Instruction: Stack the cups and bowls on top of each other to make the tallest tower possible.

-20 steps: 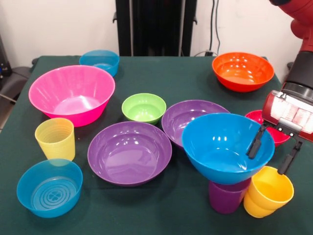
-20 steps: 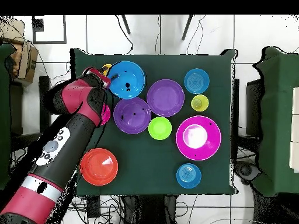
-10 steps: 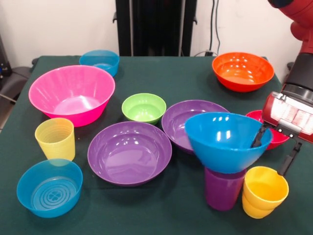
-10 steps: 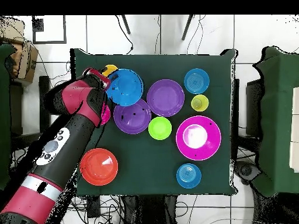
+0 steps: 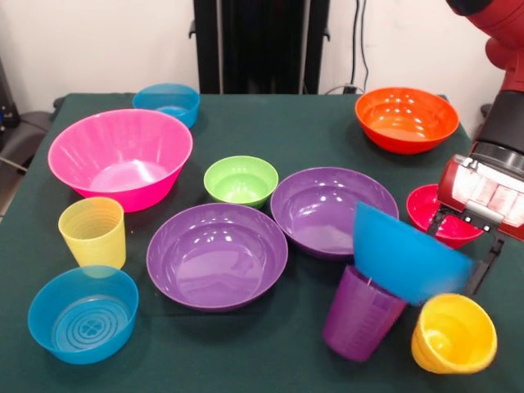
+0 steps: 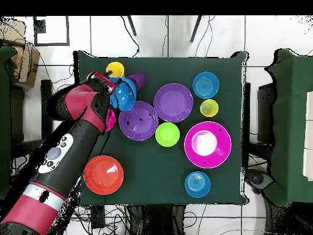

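The blue bowl (image 5: 409,260) is tipped steeply on its side, its outside towards the front camera, and leans on the tilted purple cup (image 5: 360,313). Two nested yellow-orange cups (image 5: 454,334) lean beside them at the front right. My gripper (image 5: 461,246) hangs over the blue bowl's rim with its jaws apart; one finger (image 5: 485,268) is outside the bowl and the other is mostly hidden behind it. In the overhead view the gripper (image 6: 112,85) is next to the blue bowl (image 6: 124,95), the purple cup (image 6: 136,79) and the yellow-orange cups (image 6: 114,69).
On the green table stand a large pink bowl (image 5: 120,155), a green bowl (image 5: 241,178), two wide purple bowls (image 5: 217,254) (image 5: 334,209), an orange bowl (image 5: 406,117), a red bowl (image 5: 432,214), two translucent blue bowls (image 5: 167,101) (image 5: 82,313) and a ribbed yellow cup (image 5: 92,232).
The blue bowl, which sat upright on the purple cup, has tipped over to the side. The purple cup and the yellow-orange cups now lean. The gripper has hardly moved.
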You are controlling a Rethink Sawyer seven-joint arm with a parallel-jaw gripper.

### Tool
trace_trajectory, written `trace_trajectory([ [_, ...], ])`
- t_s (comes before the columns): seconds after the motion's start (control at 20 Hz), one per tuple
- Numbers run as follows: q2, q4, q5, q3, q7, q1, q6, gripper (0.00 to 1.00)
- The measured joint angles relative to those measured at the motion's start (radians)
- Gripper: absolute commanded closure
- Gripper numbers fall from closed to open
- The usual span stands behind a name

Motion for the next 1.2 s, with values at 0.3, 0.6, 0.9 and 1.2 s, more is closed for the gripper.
trace_trajectory([
  [0.3, 0.002, 0.0, 0.003, 0.0, 0.0, 0.001, 0.0, 0.0],
  [0.6, 0.002, 0.0, 0.003, 0.0, 0.0, 0.001, 0.0, 0.0],
  [0.9, 0.002, 0.0, 0.003, 0.0, 0.0, 0.001, 0.0, 0.0],
  [1.2, 0.002, 0.0, 0.005, 0.0, 0.0, 0.001, 0.0, 1.0],
])
